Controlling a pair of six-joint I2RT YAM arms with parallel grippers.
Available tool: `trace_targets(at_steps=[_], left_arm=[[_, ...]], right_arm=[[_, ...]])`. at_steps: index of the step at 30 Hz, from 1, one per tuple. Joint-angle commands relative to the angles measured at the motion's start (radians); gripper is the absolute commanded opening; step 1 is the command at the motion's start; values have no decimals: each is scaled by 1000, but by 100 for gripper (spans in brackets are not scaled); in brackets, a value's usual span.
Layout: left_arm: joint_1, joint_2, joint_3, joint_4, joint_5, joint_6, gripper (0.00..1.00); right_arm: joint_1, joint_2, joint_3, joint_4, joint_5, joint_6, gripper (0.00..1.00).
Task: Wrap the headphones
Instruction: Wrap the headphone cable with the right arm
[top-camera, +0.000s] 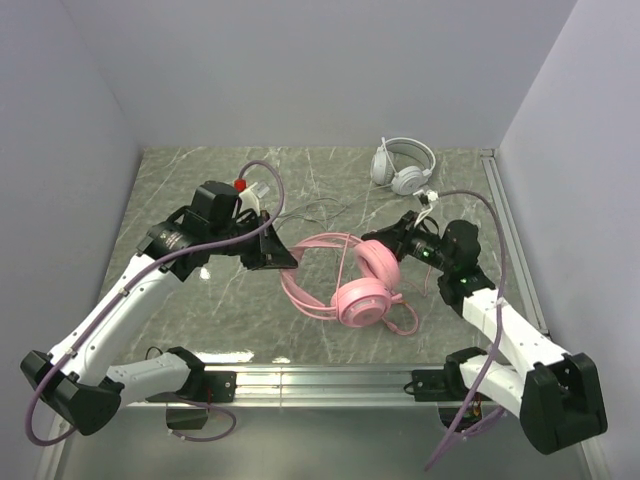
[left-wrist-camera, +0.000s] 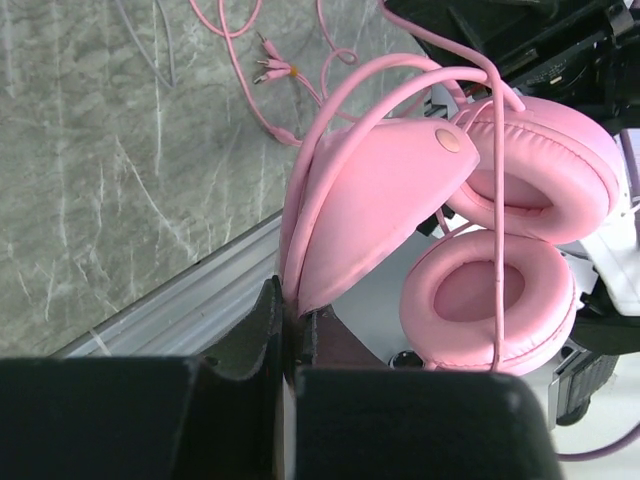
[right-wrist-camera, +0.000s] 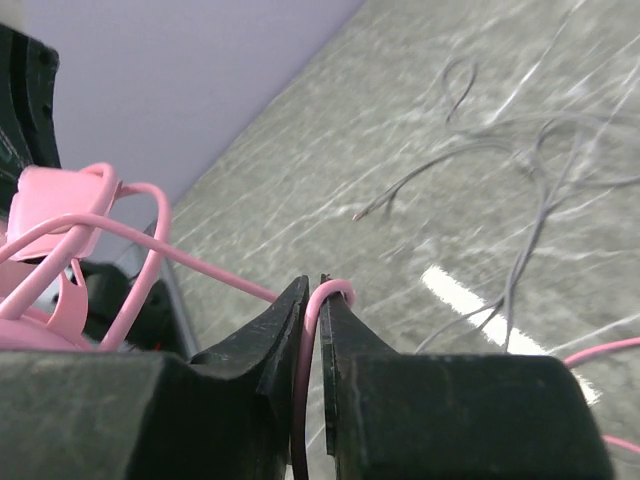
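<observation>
- Pinching the padded band of the pink headphones (top-camera: 355, 285), the left hand (left-wrist-camera: 288, 312) has its fingers pressed tight on the band's edge and props the headset up, just off the worktop (top-camera: 200, 320), near the middle.
- The right hand (right-wrist-camera: 313, 300) sits just beside the ear cups (left-wrist-camera: 530, 170); its fingers are nearly together, with the pink cable (left-wrist-camera: 497, 280) caught in the narrow gap between them.
- Done so far, as far as I can judge: one strand of pink cable lies across both ear cups, and another crosses the band. That looks like a first pass or two of wrapping, no more.
- Left on this headset: plenty of slack. Loose loops and the plugs (left-wrist-camera: 272, 68) lie on the worktop beyond the band, and more cable curls under the cups in the top view.
- The white headphones (top-camera: 403, 165) lie at the far right of the worktop, well apart from both hands and untouched.
- Their thin dark cable (right-wrist-camera: 400, 187) sprawls loose over the worktop between the two headsets; no wrapping has begun there.
- Overall judgement: early in the job, the first headset partly wound, the second not started.
</observation>
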Motion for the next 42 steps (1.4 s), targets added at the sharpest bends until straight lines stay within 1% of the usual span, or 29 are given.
trace_targets(at_steps=[1,2,3,4,5,7,11,12,15,20,24,28,32,35,42], left_arm=[[5,-42,96,211,174,-39,0],[6,-45,84,217,181,-43,0],[6,-50,77,225,189,-50,0],[6,-55,67,234,198,-60,0],[8,-64,41,259,217,-65,0],[8,-76,18,270,223,-65,0],[18,-111,-67,306,264,-56,0],[21,-116,-80,328,302,-59,0],[38,-133,-114,378,367,-77,0],[52,-107,-46,294,314,-44,0],[52,-99,-6,294,281,-63,0],[52,-90,29,305,208,-106,0],[52,-82,58,296,120,-108,0],[51,-75,73,279,97,-100,0],[51,-75,83,251,38,-88,0]], right_arm=[[0,-57,-63,7,140,-70,18],[0,-77,-81,29,162,-67,18],[0,-131,-103,55,180,-65,17],[1,-161,-150,114,196,-62,17],[1,-190,-170,138,218,-60,16],[3,-270,-207,172,223,-66,15],[4,-376,-236,160,260,-97,13],[3,-400,-242,158,268,-100,13],[3,-414,-268,173,263,-109,12],[6,-350,-253,160,240,-108,13],[20,-270,-235,172,208,-100,14],[79,-223,-235,201,231,-96,15],[200,-181,-233,222,323,-97,17],[257,-128,-224,256,337,-77,17],[339,-25,-207,359,377,-60,17]])
